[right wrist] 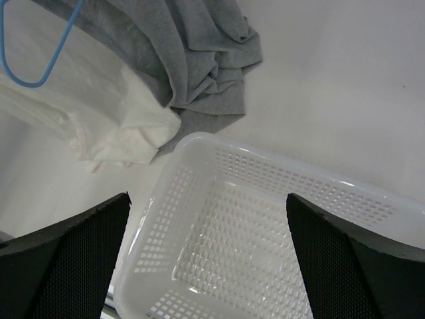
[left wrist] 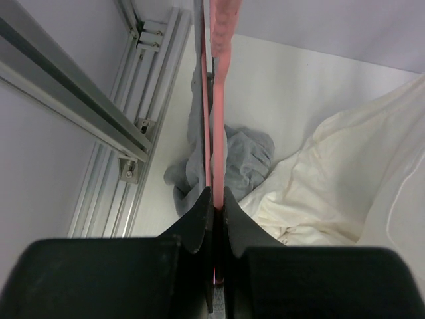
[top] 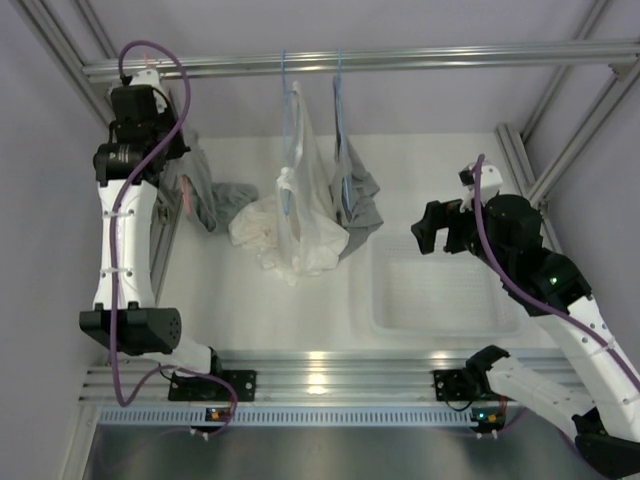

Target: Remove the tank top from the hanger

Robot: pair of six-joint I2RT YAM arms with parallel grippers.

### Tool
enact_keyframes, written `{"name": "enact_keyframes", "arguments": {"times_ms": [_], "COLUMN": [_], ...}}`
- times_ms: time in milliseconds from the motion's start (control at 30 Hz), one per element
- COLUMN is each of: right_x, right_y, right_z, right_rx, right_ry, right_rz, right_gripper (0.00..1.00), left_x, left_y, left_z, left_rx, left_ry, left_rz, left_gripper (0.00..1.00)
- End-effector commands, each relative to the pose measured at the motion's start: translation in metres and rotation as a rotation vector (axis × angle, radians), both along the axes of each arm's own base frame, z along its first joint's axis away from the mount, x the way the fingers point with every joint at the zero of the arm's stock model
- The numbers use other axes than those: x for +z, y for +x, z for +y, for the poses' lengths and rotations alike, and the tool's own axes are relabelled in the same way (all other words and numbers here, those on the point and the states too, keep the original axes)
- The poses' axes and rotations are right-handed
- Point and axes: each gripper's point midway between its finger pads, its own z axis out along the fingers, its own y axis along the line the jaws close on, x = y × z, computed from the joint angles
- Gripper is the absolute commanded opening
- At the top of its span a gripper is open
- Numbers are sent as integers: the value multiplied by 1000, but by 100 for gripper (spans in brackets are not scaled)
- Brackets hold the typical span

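In the upper left of the overhead view, my left gripper (top: 168,162) is up by the rail (top: 420,57). Its wrist camera shows both fingers pinched tight on the one pink hanger (left wrist: 218,100), with no gap left between them. The grey tank top (left wrist: 247,157) hangs from that hanger and bunches just beneath the fingers, its lower folds lying on the table.

I count three hangers: the pink one and two blue ones (top: 288,120) at the top centre of the frame. There are three garments as well: the grey tank top on the pink hanger, a white one (top: 295,230) on the left blue hanger, and a second grey one (top: 362,205) on the right blue hanger.

At the right of the frame, my right gripper (right wrist: 207,196) hangs over the single white basket (right wrist: 279,161) with its fingers spread wide and nothing in them.
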Motion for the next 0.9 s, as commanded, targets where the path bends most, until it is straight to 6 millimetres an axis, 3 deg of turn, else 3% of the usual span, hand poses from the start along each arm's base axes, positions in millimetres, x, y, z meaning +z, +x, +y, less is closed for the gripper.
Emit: {"name": "enact_keyframes", "arguments": {"times_ms": [0, 67, 133, 233, 400, 500, 633, 700, 800, 833, 867], "right_x": [13, 13, 12, 11, 17, 30, 50, 65, 94, 98, 118], "right_y": [-4, -4, -4, -5, -8, -12, -29, -40, -59, -56, -59], "right_z": [7, 8, 10, 11, 13, 20, 43, 58, 74, 79, 80], "right_rx": [39, 40, 48, 54, 71, 116, 282, 393, 533, 549, 561], "right_ry": [20, 28, 33, 39, 63, 102, 168, 210, 271, 270, 281], "right_rz": [-37, -37, -36, -36, -61, -107, -159, -205, -275, -274, -310], "right_gripper": [99, 99, 99, 99, 99, 99, 100, 99, 99, 99, 99], "left_x": [58, 62, 82, 85, 57, 38, 24, 26, 16, 6, 9], "left_y": [-12, -12, -23, -39, -70, -91, -123, -145, -177, -186, -201], "left_z": [6, 3, -2, -13, -31, -37, -52, -62, -73, -78, -82], "left_rx": [22, 12, -4, -48, -121, -130, -182, -230, -273, -289, -304], "left_ry": [20, 17, 1, -32, -97, -128, -182, -207, -239, -256, -271], "left_rz": [-206, -255, -348, -376, -333, -291, -252, -261, -243, -220, -242], "left_gripper": [0, 0, 0, 0, 0, 0, 0, 0, 0, 0, 0]}}
